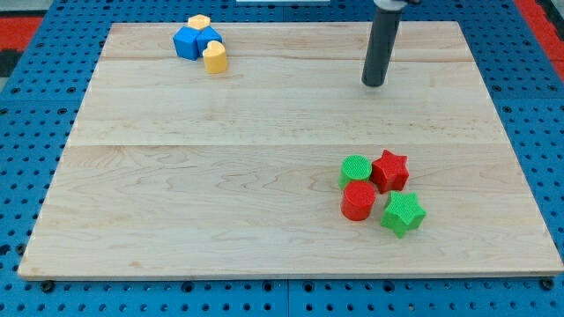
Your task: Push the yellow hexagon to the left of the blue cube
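Yellow, the small hexagon block (199,21) sits at the view's top left, touching the blue cube blocks (195,41) from above; a yellow rounded block (215,57) touches them below. The rod has no jaws; its tip (374,84) stands well right of them.

Lighting: bright, even, overhead. Shadows: short, soft beneath blocks. Glare: faint sheen on tabletop (264,176). Focus: sharp throughout; no edge distortion.

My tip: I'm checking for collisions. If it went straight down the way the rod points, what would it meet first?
My tip points down at the bare wooden board, seemingly already touching it; no block lies there.
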`<state>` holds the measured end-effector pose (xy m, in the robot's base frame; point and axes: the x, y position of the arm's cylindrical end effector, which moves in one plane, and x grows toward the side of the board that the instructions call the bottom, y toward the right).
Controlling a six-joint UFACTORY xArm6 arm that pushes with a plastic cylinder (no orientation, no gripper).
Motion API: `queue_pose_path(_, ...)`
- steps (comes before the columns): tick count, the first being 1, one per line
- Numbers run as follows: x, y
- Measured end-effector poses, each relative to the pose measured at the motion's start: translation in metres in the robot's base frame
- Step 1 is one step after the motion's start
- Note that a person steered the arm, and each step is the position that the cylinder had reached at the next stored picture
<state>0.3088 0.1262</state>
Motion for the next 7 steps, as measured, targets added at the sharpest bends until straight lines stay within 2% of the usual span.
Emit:
queue_pose_path(2, -0.07, -0.071)
queue_pose_path(3, -0.104, -0.141)
queue_pose_path(4, -0.115, -0.178)
queue_pose_path(7, -0.117, -0.234)
